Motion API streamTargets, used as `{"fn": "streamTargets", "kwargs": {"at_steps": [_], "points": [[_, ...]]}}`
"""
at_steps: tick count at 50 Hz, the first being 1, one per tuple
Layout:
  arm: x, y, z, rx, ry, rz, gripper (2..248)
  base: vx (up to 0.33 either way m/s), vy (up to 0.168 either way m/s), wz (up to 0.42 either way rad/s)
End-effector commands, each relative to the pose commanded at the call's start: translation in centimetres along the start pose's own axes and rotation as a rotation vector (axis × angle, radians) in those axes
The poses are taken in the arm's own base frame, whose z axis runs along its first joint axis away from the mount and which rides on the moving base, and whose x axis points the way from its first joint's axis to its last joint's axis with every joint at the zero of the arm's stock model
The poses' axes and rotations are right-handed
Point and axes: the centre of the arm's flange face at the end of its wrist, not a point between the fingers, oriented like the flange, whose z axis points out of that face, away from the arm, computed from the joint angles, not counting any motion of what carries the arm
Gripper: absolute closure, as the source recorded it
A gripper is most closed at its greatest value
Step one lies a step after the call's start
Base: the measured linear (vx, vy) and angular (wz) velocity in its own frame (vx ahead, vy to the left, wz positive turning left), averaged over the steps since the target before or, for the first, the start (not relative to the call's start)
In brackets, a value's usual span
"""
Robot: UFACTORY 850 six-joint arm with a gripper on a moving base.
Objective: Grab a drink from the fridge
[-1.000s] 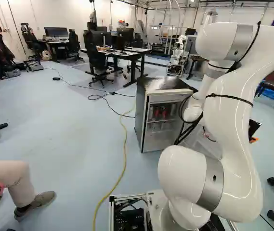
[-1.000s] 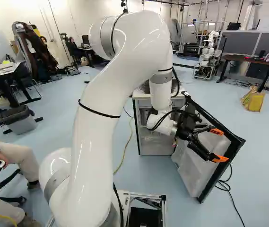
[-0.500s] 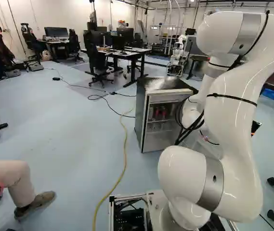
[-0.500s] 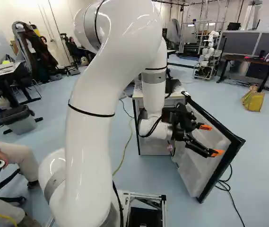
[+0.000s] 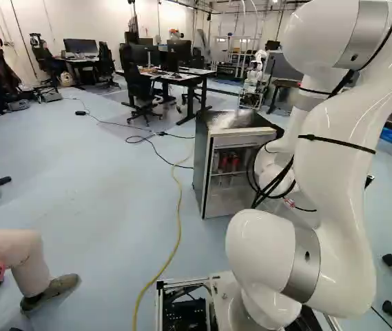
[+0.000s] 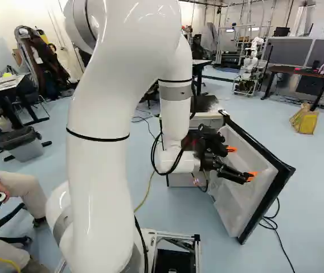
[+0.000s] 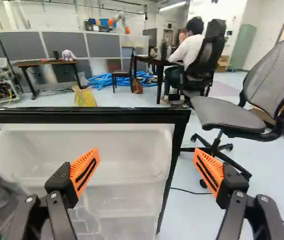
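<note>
Gripper [image 6: 241, 162] agape w/ nothing held, mini-fridge door [image 7: 132, 116] ahead of jaws, cans [image 5: 234, 163] off to 1 side

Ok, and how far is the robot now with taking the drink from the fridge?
Opening looks done: the fridge has its door open. Nothing is in hand: the tool is open, facing the door's white bins. What seems left: reach the cans inside, grip one, take it out.
</note>
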Motion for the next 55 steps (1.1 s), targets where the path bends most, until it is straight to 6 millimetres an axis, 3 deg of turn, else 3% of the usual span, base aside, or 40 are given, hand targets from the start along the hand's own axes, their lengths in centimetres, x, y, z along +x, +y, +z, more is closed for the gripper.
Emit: {"fn": "streamTargets", "kwargs": {"at_steps": [21, 55], "points": [[-0.3, 0.2, -4.0, 0.236, -0.027, -0.060, 3, 0.000, 0.000, 0.000], [-0.8, -2.6, -5.5, 0.592, -0.052, -0.124, 3, 0.000, 0.000, 0.000]]}}
